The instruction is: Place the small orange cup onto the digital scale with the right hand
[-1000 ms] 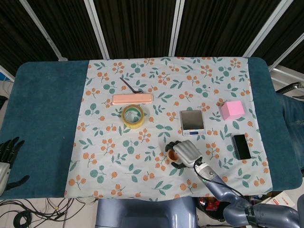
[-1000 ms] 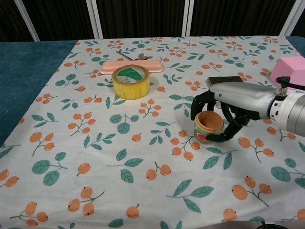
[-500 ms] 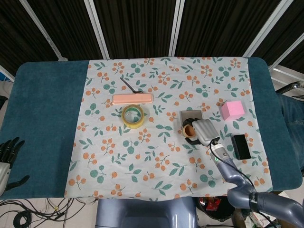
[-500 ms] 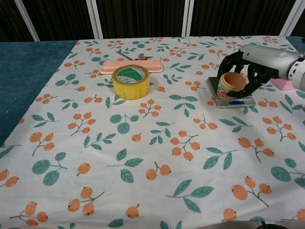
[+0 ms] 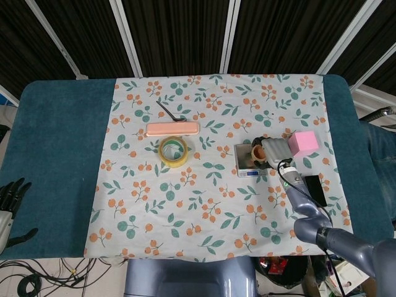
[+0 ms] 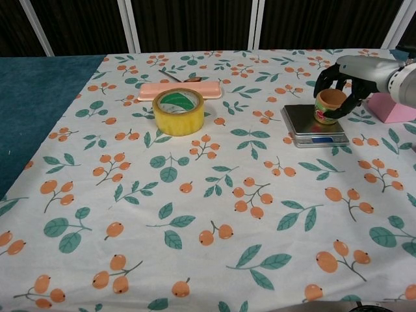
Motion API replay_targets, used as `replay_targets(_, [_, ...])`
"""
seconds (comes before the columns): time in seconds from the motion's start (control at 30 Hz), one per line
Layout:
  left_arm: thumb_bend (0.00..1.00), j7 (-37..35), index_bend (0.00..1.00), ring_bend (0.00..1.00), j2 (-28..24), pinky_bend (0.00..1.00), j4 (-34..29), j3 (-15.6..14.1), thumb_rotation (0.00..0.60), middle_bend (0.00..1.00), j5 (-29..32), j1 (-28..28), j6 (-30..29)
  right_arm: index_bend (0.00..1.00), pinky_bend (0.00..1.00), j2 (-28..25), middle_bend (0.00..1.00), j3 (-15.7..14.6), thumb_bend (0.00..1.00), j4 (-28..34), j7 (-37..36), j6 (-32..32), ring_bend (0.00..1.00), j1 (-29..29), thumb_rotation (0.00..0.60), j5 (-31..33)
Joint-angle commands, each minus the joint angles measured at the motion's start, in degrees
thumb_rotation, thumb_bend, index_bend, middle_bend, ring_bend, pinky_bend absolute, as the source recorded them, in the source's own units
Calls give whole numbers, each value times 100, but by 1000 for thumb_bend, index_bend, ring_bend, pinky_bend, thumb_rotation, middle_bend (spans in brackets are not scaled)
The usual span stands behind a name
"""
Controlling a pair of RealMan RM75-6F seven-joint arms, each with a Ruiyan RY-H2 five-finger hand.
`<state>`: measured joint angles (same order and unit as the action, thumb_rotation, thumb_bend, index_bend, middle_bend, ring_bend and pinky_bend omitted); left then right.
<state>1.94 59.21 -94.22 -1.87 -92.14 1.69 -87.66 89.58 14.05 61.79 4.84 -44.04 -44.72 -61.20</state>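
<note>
My right hand [image 6: 354,73] [image 5: 273,150] grips the small orange cup [image 6: 329,105] [image 5: 258,150], fingers wrapped around it from behind. The cup is upright over the far right part of the digital scale [image 6: 312,124] [image 5: 245,159]; whether its base touches the platform I cannot tell. The scale is a silver square platform with a blue display strip at its near edge. My left hand [image 5: 11,204] rests at the table's far left edge in the head view, fingers spread, holding nothing.
A yellow tape roll [image 6: 178,110] and a pink case [image 6: 179,90] lie left of the scale, with a dark thin tool [image 5: 169,112] behind them. A pink block [image 6: 392,108] sits just right of my right hand. A black box [image 5: 314,190] lies nearer the front right.
My right hand carried the cup from the cloth in front of the scale up and back, to above the scale's far right side. The left hand stayed still.
</note>
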Motion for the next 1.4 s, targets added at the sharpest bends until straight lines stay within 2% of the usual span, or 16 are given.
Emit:
replay_targets(0.03, [124,2,13,0,-2,101,-5,-1,600,0,5,4,12,420,589,59,449,23,576,-79,-178,59,573,-44,600,-58])
replay_targets(0.23, [124,15,13,0,0,101,-10,-5,600,0,-4,1,5,420,589,61,446,108,570,-56,-446,63,573,-71,600,-132])
replay_targets(0.37, [124,4,13,0,-4,101,-9,-8,600,0,-12,-3,-6,414,587,72,416,92,483,-107,-462,123,545,-91,600,-135])
replay_targets(0.43, [124,-3,13,0,-5,103,-7,-9,600,0,-12,-3,-5,373,560,71,364,82,385,-119,-433,138,497,-92,600,-115])
replay_targets(0.53, [124,-9,13,0,-10,110,-8,-11,600,0,-7,0,7,255,444,52,190,96,232,-76,-405,160,374,-84,600,-38])
replay_targets(0.6, [124,-8,13,0,-10,112,-8,-10,600,0,-9,0,3,220,391,18,83,102,181,-35,-371,193,305,-85,600,11])
replay_targets(0.73, [124,1,13,0,-9,127,-11,-10,600,0,-6,0,7,163,364,-114,7,109,134,159,-307,212,262,-81,600,51])
replay_targets(0.9, [125,22,13,0,-8,144,-17,-12,600,0,-5,0,10,135,351,-374,0,148,99,618,-186,193,242,-71,600,152])
replay_targets(1.07, [124,26,13,0,-6,145,-12,-14,600,0,-17,-7,-10,126,334,-638,0,250,94,1126,-108,-126,242,35,600,226])
replay_targets(1.27, [124,52,13,0,2,145,-1,-17,600,0,-50,-16,-44,99,302,-1424,0,146,94,2248,148,-1102,220,632,600,23])
replay_targets(1.4, [124,79,13,0,17,144,-3,-19,600,0,-62,-23,-59,99,280,-2164,0,-157,94,3336,351,-1971,213,1290,600,-447])
